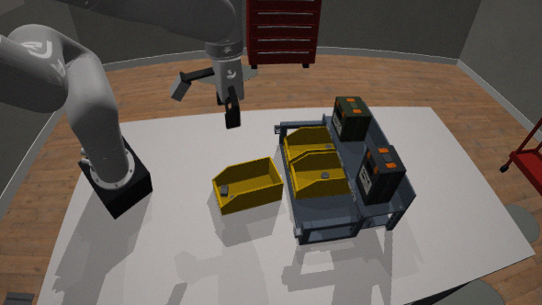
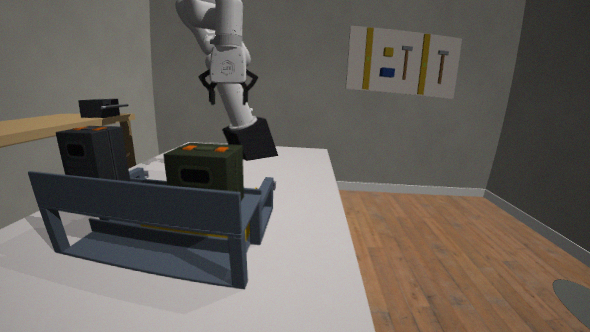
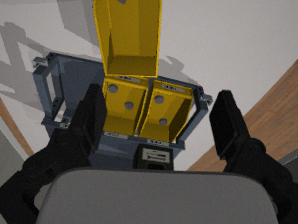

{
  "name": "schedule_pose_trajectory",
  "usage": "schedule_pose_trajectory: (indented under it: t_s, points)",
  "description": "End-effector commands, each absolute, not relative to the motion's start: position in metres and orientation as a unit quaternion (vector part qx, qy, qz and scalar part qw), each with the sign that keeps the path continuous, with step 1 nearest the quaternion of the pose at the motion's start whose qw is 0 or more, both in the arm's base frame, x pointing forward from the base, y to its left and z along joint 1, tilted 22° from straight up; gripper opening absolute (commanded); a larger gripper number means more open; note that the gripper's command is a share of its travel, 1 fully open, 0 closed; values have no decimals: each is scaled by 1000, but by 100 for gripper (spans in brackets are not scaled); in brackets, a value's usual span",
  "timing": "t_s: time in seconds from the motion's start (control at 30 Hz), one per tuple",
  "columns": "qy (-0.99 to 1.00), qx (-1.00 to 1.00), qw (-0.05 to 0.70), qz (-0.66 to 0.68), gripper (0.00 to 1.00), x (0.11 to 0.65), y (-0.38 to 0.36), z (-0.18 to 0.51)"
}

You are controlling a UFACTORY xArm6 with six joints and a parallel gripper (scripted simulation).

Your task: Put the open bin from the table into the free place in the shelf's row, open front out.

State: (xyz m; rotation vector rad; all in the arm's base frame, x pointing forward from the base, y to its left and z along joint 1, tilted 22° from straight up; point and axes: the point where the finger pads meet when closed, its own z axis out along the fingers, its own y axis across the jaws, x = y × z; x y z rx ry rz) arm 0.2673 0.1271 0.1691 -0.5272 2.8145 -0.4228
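Note:
A yellow open bin [image 1: 247, 185] stands on the white table just left of the blue-grey shelf [image 1: 342, 179], with small grey parts in its low front end. It also shows in the wrist view [image 3: 131, 19]. Two yellow bins [image 1: 314, 161] stand in the shelf's row; they also show in the wrist view [image 3: 144, 106]. The free place [image 1: 323, 213] is at the near end of the row. My gripper [image 1: 232, 115] is open and empty. It hangs high above the table, behind the loose bin. It also shows in the exterior view [image 2: 228, 84] and in the wrist view [image 3: 160, 123].
A dark green case [image 1: 351, 118] and a black case [image 1: 381, 174] stand on the shelf's upper board. The arm's base [image 1: 117, 184] stands on the table's left side. A red cabinet [image 1: 282, 29] stands on the floor behind the table.

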Motion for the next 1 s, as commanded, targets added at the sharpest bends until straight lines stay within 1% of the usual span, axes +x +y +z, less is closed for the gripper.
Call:
schedule_pose_trajectory:
  t_s: [0.0, 0.07, 0.23, 0.63, 0.8, 0.97]
  points:
    - [965, -181, 125, -144, 100, 268, 128, 170]
    - [965, -181, 125, -144, 100, 268, 128, 170]
    - [965, -181, 125, -144, 100, 284, 115, 119]
    - [965, -181, 125, -144, 100, 284, 115, 119]
    - [965, -181, 125, -144, 100, 297, 105, 78]
    - [965, -181, 125, -144, 100, 297, 105, 78]
